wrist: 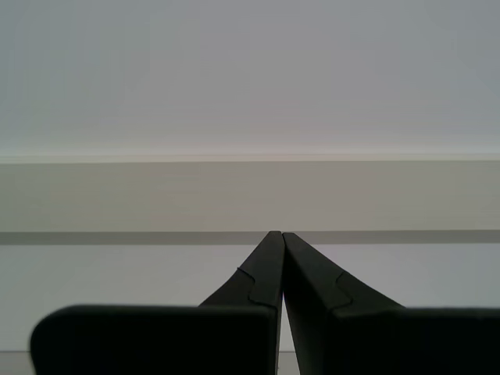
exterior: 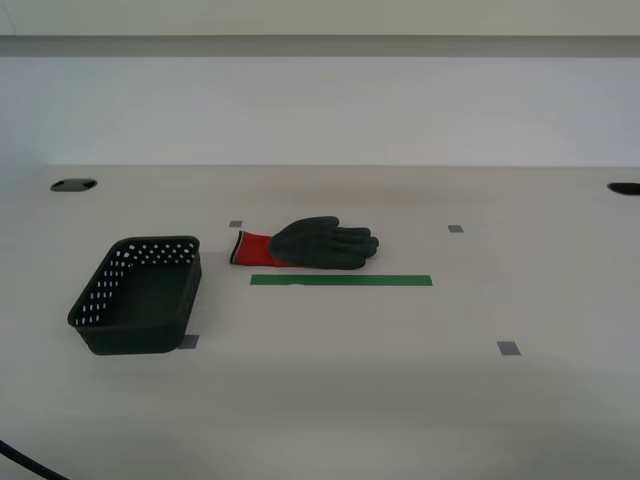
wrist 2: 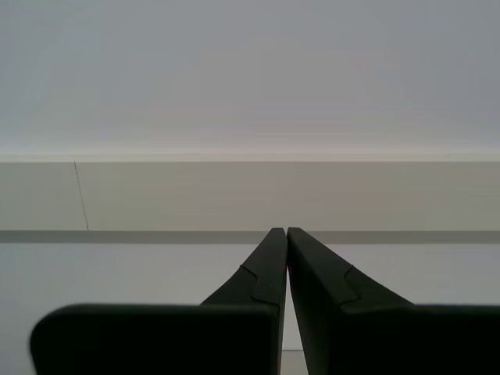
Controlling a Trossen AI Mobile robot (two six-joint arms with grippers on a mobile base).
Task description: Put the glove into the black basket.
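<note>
glove [exterior: 318, 244]: dark grey palm and fingers, bright red knit cuff; lying flat on the table, fingers toward the exterior view's right, cuff toward its left; just behind a green tape strip
black basket [exterior: 140, 293]: rectangular, perforated sloping sides; upright, open side up, nothing visible inside; to the exterior view's left of the glove, near but apart

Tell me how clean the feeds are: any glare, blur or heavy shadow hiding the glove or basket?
Exterior view: soft, even light, no glare; the glove and the black basket are slightly soft but distinct, with only faint shadows on the table. Both wrist views: my first gripper and my second gripper show shut dark fingers against a pale wall; neither shows the glove or basket.
</note>
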